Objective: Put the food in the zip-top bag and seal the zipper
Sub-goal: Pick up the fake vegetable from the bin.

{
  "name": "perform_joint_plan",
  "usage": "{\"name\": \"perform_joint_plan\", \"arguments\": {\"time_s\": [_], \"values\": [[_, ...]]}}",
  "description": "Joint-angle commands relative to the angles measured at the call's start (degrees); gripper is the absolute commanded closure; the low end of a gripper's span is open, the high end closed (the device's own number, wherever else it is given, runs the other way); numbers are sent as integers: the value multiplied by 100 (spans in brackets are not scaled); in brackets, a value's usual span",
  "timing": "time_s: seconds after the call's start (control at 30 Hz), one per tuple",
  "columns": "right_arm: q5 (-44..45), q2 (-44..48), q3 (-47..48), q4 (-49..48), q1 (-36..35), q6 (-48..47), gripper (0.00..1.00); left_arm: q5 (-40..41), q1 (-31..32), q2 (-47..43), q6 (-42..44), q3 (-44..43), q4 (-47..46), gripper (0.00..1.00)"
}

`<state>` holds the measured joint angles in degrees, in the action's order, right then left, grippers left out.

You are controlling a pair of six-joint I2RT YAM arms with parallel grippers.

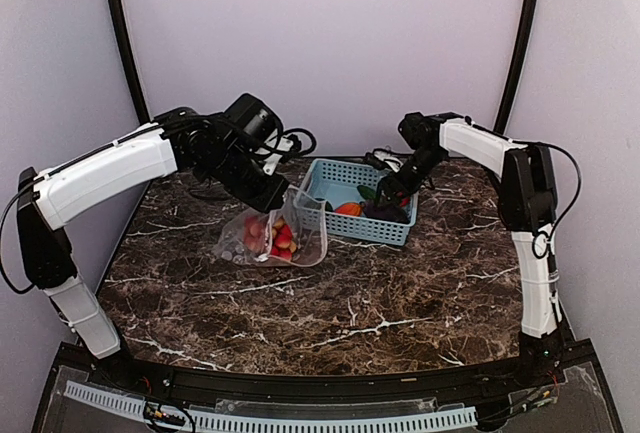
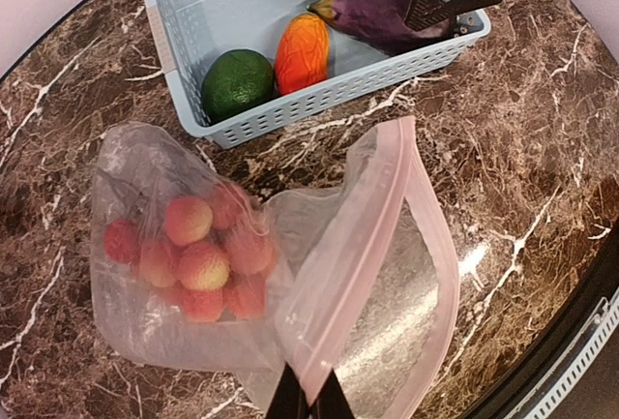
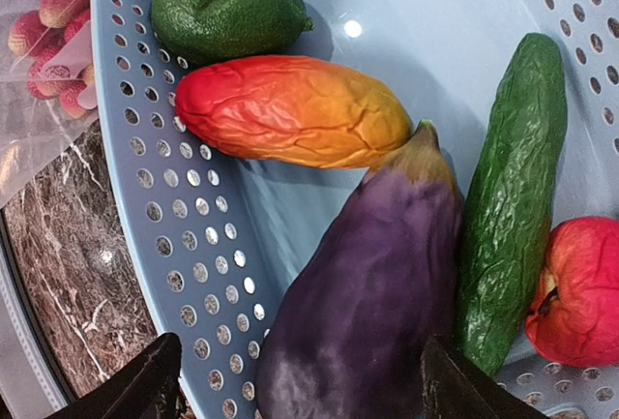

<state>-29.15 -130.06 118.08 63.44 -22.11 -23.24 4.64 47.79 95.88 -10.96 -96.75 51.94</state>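
My left claw (image 2: 309, 398) is clamped on the mouth edge of the zip-top bag (image 2: 377, 274), at the pink zipper (image 2: 426, 206). The bag slumps on the worktop (image 2: 542, 148) just beside the basket (image 3: 184, 245), with the cluster of red-yellow balls (image 2: 198, 259) inside. My right claw (image 3: 300, 385) is spread wide over the purple eggplant (image 3: 368, 293) in the basket, next to the orange mango (image 3: 290, 109).

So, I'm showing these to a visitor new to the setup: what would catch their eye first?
Probably the clear zip-top bag left of centre, its pink-edged mouth pinched by the left fingers, with a cluster of red-yellow balls inside. Next, the light blue basket beside it, where the open right fingers straddle a purple eggplant beside an orange mango.
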Motion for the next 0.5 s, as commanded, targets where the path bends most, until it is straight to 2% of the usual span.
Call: {"name": "perform_joint_plan", "arguments": {"time_s": [0.0,0.37,0.47], "values": [[458,147,-101,239,-144,104,18,-330,-7,-291,-126,289,-555,99],[1121,-128,-349,210,-209,390,29,-447,-7,-292,-415,557,-1036,99],[1140,-123,-341,204,-224,401,39,-447,-9,-264,-497,556,-1079,99]]}}
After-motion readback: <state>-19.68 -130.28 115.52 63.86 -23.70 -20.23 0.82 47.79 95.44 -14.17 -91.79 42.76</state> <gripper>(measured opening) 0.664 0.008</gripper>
